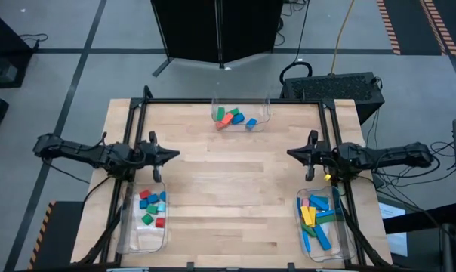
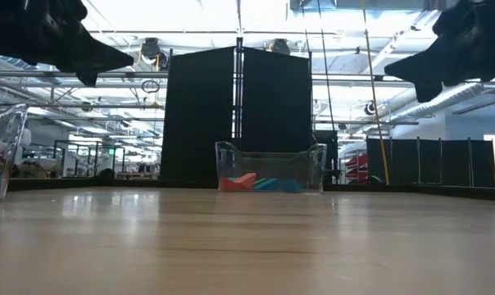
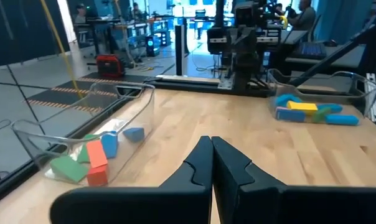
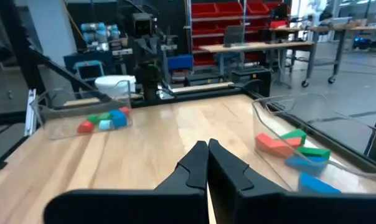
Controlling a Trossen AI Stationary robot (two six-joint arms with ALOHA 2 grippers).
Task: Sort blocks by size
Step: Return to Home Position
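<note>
The blocks lie in three clear bins. Tiny red, blue, green and cyan cubes [image 1: 152,207] fill the near-left bin [image 1: 143,240]. Long blue, yellow, green and pink bars [image 1: 317,217] fill the near-right bin [image 1: 335,249]. Medium orange, green and blue pieces [image 1: 233,118] sit in the far-middle bin [image 1: 264,106]. My left gripper [image 1: 175,155] hangs shut and empty above the table's left side. My right gripper [image 1: 290,153] hangs shut and empty above the right side.
A black frame rail [image 1: 235,100] runs along the table's far edge and down both sides. The bare wood of the table's middle [image 1: 232,196] lies between the bins. A black box [image 1: 341,87] stands beyond the far right corner.
</note>
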